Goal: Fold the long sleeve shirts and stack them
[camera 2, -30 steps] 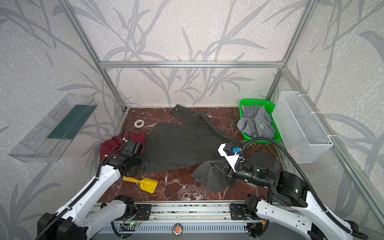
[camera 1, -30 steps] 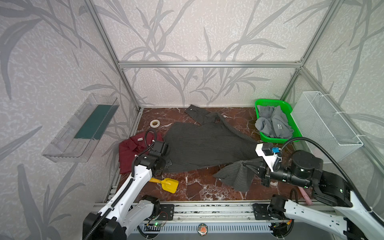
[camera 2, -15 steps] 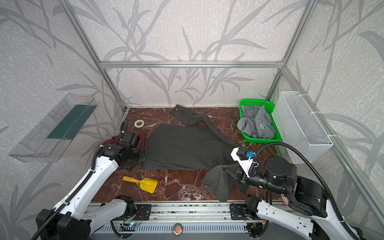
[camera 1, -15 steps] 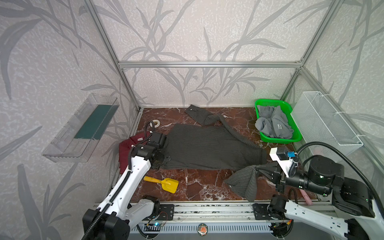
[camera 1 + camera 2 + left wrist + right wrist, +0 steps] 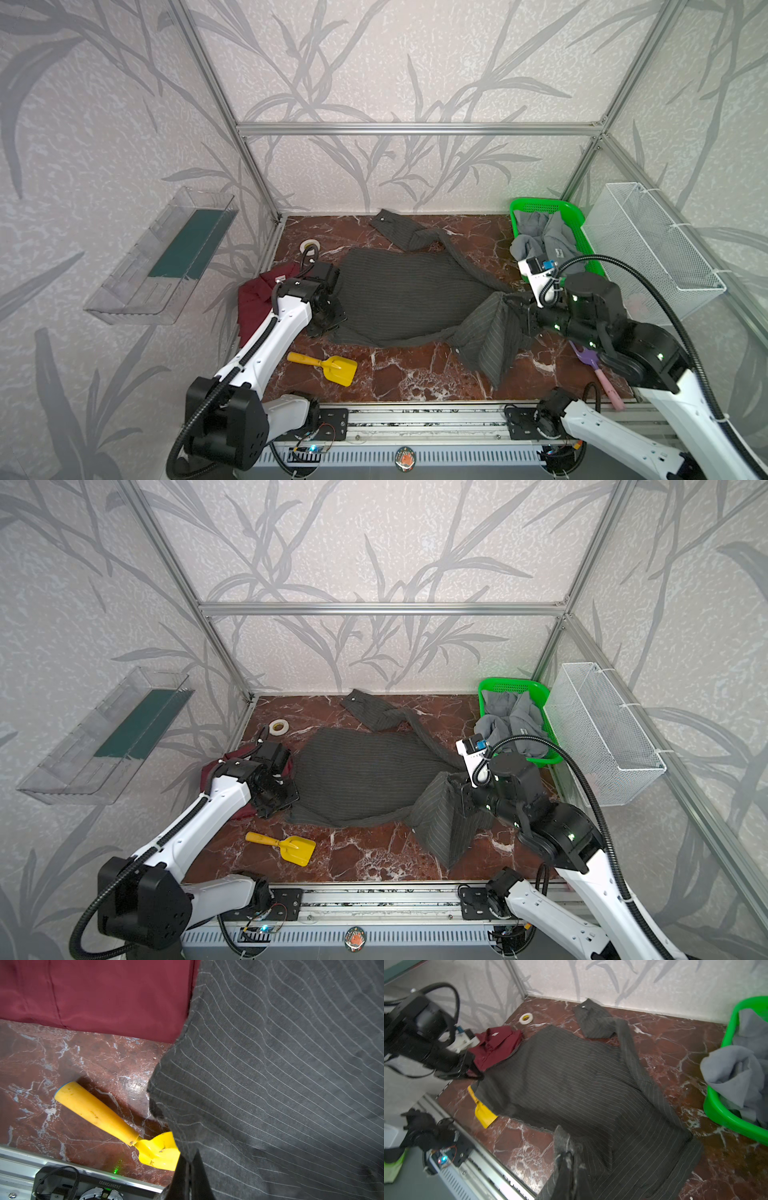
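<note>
Charcoal pinstriped shirt lies spread across the middle of the marble table; left gripper is clamped tight on the shirt's left edge, just beside the maroon shirt at the table's left side; right gripper is clamped tight on the shirt's right portion, holding a fold of cloth raised off the surface; one sleeve trails toward the back wall; light grey shirt sits heaped in the green basket at right rear; yellow scoop lies near the front.

A charcoal pinstriped shirt, maroon shirt, grey shirt, yellow shovel.
</note>
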`<state>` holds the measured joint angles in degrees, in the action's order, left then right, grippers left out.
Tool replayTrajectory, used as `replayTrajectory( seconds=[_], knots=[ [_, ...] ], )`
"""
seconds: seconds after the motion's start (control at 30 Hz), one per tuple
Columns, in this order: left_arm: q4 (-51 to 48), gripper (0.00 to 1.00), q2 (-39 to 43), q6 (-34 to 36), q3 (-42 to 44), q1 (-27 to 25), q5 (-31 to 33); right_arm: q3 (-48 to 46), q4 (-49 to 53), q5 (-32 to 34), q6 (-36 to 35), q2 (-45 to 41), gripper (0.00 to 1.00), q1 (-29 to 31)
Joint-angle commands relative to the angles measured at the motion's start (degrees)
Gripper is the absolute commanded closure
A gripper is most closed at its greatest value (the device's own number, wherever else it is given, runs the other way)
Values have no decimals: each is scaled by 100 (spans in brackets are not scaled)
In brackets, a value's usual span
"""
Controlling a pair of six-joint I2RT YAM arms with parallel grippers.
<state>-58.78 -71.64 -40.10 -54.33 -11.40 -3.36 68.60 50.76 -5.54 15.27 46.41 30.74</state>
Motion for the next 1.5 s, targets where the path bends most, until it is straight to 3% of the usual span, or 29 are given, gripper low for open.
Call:
replayTrajectory(
  seconds=[0.0,0.2,0.3,0.6,1.13,1.33,1.37,1.47],
  knots=[
    [24,100,-286,-83,-50,74,6,44,-480,-1016,522,280,100,-535],
    [101,100,-1033,-28,-374,123,-137,20,-699,-1801,1321,1003,100,-1853],
    [206,100,-1263,-1,-427,146,-145,-119,-836,-1728,1518,1206,100,-2171],
    [258,100,-1613,98,-562,238,18,-636,-1175,-884,1664,1520,100,-2230],
    [270,87,-1678,257,-632,591,74,-567,-1549,-347,1461,2627,100,-2244],
    [212,67,-1592,252,-777,622,-81,-532,-1528,-149,1477,3014,100,-2281],
    [178,64,-1563,240,-823,623,-122,-538,-1521,-174,1488,3044,98,-2298],
    [201,63,-1423,179,-935,607,-377,-580,-1508,-382,1578,3043,70,-2361]
  ],
)
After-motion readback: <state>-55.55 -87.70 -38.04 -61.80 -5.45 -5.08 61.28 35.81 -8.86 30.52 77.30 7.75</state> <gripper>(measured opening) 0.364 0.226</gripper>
